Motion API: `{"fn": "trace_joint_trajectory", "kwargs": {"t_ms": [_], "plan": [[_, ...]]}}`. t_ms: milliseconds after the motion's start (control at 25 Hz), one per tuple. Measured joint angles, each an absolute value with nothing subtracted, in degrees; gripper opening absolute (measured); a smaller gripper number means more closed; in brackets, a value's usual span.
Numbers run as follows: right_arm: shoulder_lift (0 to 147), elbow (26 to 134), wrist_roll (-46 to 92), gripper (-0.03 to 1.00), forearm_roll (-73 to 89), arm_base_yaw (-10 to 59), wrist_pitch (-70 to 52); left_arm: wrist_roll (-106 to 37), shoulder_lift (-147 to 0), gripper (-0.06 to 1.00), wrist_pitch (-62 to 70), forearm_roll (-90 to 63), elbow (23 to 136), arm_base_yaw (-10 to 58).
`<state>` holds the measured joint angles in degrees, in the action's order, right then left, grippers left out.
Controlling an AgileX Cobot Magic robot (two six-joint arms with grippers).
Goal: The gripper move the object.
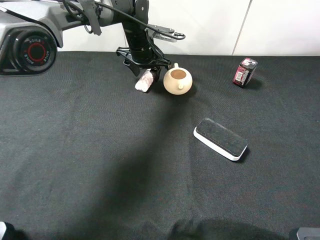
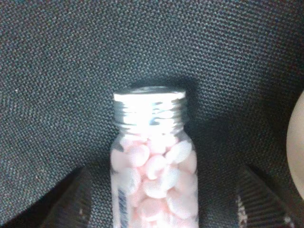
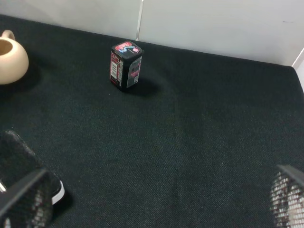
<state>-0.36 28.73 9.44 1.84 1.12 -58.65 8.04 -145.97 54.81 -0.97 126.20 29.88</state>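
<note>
One-arm step | straddling bottle with left gripper, jaws standing open, gripping nothing | lying lengthwise along fingers, cap pointing outward

Bottle filled with pink and white pellets, capped in silver, teapot coloured cream, box printed dark red, block topped black, edged white, tabletop covered in black weave.

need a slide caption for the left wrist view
Silver-capped bottle of pink and white candies between the fingers of the open tool, against black cloth.
</note>
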Motion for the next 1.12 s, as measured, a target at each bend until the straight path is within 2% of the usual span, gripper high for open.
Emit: {"fn": "trace_joint_trajectory", "kwargs": {"t_ms": [680,1120], "plan": [[-0.4,28.7,9.4,0.69,1.8,1.1,-58.7,8.0,-145.6,0.74,55.9,0.4,126.2,29.9],[-0.4,28.7,9.4,0.69,1.8,1.1,-58.7,8.0,-139.8,0.77,58.0,3.6,126.4,29.9]]}}
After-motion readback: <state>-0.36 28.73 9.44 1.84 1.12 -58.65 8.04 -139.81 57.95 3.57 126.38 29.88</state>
